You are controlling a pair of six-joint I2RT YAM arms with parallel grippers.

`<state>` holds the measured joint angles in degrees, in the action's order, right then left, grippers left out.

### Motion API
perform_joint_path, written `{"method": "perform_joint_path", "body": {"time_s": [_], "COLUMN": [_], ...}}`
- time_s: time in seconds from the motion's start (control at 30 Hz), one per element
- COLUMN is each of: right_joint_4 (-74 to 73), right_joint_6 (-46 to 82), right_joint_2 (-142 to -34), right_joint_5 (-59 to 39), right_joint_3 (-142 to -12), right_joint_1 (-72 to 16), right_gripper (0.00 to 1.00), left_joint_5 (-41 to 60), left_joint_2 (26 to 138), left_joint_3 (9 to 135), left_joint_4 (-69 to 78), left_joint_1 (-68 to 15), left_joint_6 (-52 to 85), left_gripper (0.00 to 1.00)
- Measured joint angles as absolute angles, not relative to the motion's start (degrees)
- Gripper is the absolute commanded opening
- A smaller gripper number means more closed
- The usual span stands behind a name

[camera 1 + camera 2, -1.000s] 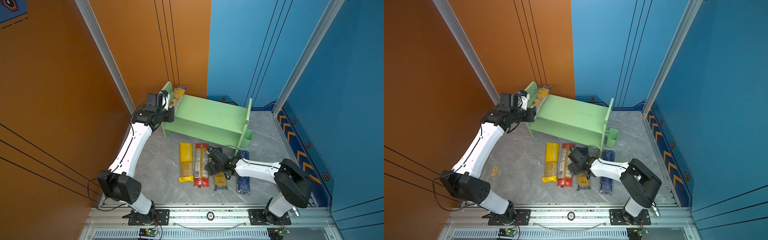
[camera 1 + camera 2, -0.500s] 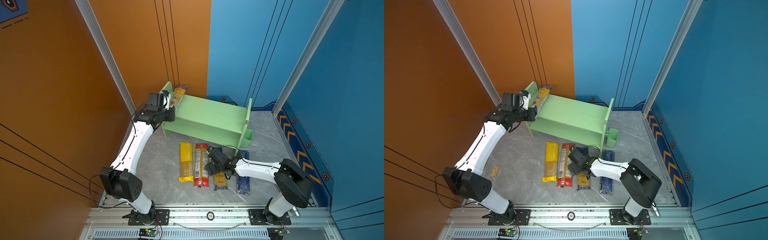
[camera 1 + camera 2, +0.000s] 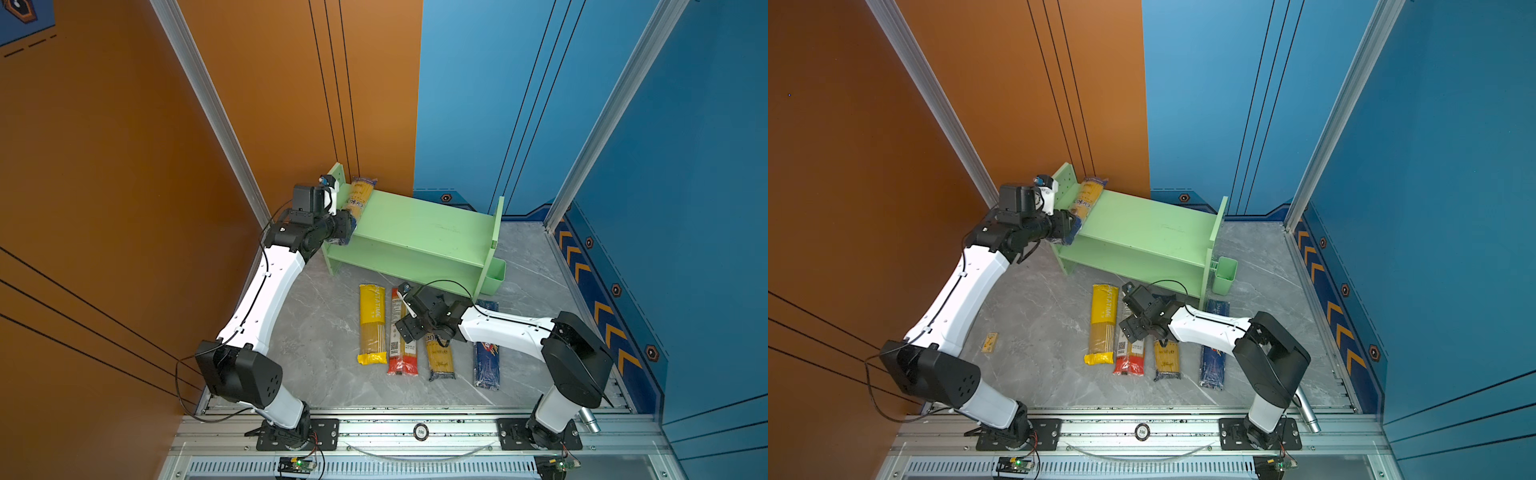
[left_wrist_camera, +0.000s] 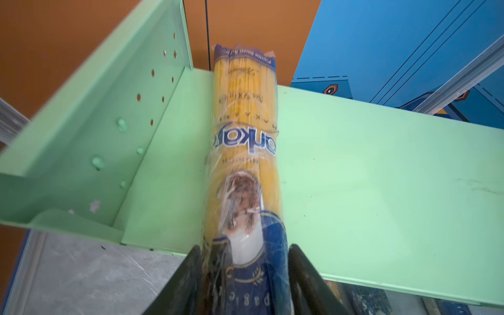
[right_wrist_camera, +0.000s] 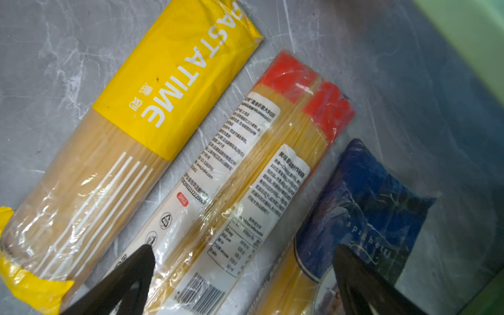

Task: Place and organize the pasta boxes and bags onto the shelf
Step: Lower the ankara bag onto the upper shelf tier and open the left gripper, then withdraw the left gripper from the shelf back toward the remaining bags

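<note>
My left gripper [image 4: 244,246] straddles the yellow-and-blue bag [image 4: 245,122], which lies at nine o'clock atop the shelf [image 3: 419,224]; whether it grips, I cannot tell. My right gripper [image 5: 242,246] gapes wide over the red-ended bag [image 5: 245,169], at six o'clock.

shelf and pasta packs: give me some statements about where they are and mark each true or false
1. A spaghetti bag lies on the top tier of the shelf. True.
2. The right gripper is shut on the red-ended bag. False: its jaws stand open and hold nothing.
3. The yellow bag lies on the floor beside the red-ended bag. True.
4. The small bin hangs on the shelf end nearest the left gripper. False: it hangs on the opposite end.
5. The dark blue pack stands upright on the shelf. False: it lies flat on the floor.
</note>
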<state>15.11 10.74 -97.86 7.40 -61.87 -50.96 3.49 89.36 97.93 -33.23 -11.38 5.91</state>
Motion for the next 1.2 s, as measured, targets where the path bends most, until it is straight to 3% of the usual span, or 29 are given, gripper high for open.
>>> {"method": "perform_joint_path", "body": {"time_s": [0.57, 0.67, 1.2], "right_joint_4": [17.45, 17.65, 19.11], "right_joint_6": [10.76, 10.76, 11.9], "right_joint_2": [-98.41, -98.41, -94.48], "right_joint_5": [6.2, 6.2, 8.19], "right_joint_3": [-61.89, -61.89, -62.08], "right_joint_1": [-51.05, -51.05, -54.39], "right_gripper": [1.0, 1.0, 1.0], "left_joint_5": [4.78, 5.39, 7.57], "left_joint_2": [85.3, 83.66, 63.94], "left_joint_3": [97.67, 97.67, 80.2], "left_joint_4": [-30.3, -30.13, -24.38], "left_joint_1": [-11.07, -10.85, -10.79], "left_joint_6": [5.67, 5.82, 8.01], "left_gripper": [0.79, 0.9, 0.99]}}
